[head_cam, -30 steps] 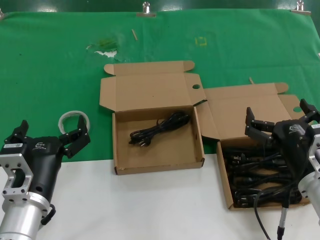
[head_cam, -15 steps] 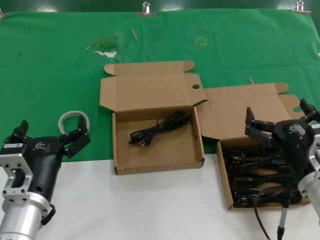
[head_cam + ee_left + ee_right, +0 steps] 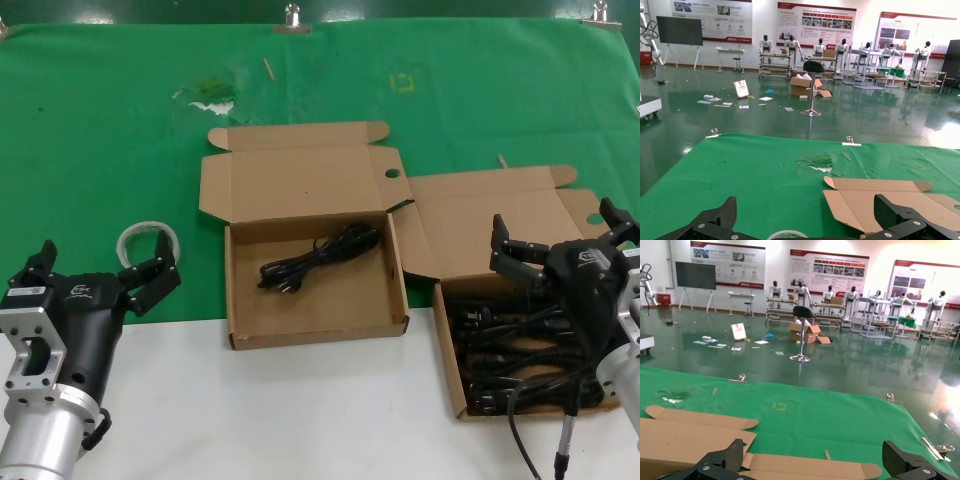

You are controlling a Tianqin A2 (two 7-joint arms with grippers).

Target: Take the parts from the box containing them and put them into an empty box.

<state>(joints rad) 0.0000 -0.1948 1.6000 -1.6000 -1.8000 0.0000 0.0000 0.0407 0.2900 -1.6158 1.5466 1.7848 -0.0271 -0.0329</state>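
Observation:
The box containing the parts stands at the right, filled with a tangle of black power cords. My right gripper hovers over its far end, open, with nothing between its fingers; the right wrist view shows this box's lid flap beyond the open right gripper. The empty box stands in the middle with one looped cord on its floor. My left gripper waits open at the near left, apart from both boxes; in the left wrist view the left gripper frames green cloth.
A whitish translucent ring lies on the green cloth just beyond the left gripper; the ring shows in the left wrist view too. Both lids lie open towards the back. White table surface runs along the near edge.

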